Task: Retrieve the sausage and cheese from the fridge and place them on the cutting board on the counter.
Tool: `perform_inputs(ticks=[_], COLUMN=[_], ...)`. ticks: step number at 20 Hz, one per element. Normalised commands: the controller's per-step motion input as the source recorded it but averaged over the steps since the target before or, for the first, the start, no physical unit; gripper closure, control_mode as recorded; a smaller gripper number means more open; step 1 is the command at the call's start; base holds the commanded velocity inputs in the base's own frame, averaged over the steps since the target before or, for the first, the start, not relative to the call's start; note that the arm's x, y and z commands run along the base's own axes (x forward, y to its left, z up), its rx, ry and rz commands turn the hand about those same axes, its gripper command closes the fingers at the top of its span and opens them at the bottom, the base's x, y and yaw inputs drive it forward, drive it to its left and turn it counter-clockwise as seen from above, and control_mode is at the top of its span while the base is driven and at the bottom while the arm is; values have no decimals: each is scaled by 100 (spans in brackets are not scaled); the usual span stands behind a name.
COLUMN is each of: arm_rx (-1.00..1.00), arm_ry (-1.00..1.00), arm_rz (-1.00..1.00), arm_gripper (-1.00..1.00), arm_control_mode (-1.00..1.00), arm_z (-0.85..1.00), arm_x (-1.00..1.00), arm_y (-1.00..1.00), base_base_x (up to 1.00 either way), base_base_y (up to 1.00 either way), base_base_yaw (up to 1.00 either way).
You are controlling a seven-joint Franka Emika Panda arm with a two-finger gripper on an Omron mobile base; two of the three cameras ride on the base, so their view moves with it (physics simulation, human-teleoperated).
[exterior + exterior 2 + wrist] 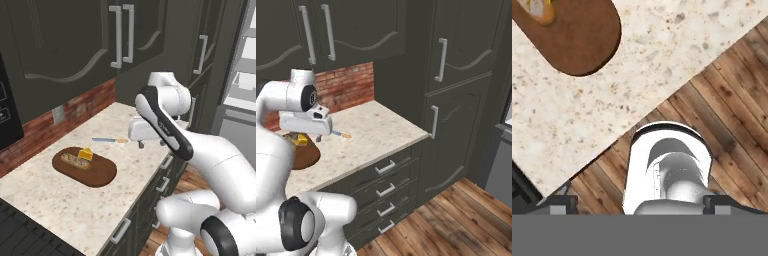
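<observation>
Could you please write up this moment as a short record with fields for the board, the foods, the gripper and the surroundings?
cutting board: lies flat on the counter, near the brick wall
cheese: on the board, toward its far end
tan oblong: on the board, beside the cheese
sausage: not identifiable on the board
knife: on the counter, beyond the board
gripper: open, empty, above the counter's front edge
fridge: to the right, door open, white shelves showing
</observation>
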Motion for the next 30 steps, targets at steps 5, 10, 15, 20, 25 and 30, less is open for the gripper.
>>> perform_inputs(ticks=[5, 10, 15, 20, 25, 30], arm_rx=[-31, -11, 0, 3, 0, 5], arm_ry=[0, -1, -1, -15, -46, -32], arm_rz=[-33, -19, 0, -1, -2, 0], arm_gripper=[-100, -100, -100, -100, -100, -100], arm_control_mode=[-100, -100, -100, -100, -100, -100], arm_z=[39, 9, 6, 13, 64, 63], arm_x=[-65, -34, -5, 0, -1, 0], arm_y=[-76, -65, -49, -21, 0, 0], base_base_x=[0, 0, 0, 0, 0, 0], base_base_y=[0, 0, 0, 0, 0, 0], base_base_yaw=[0, 0, 0, 0, 0, 0])
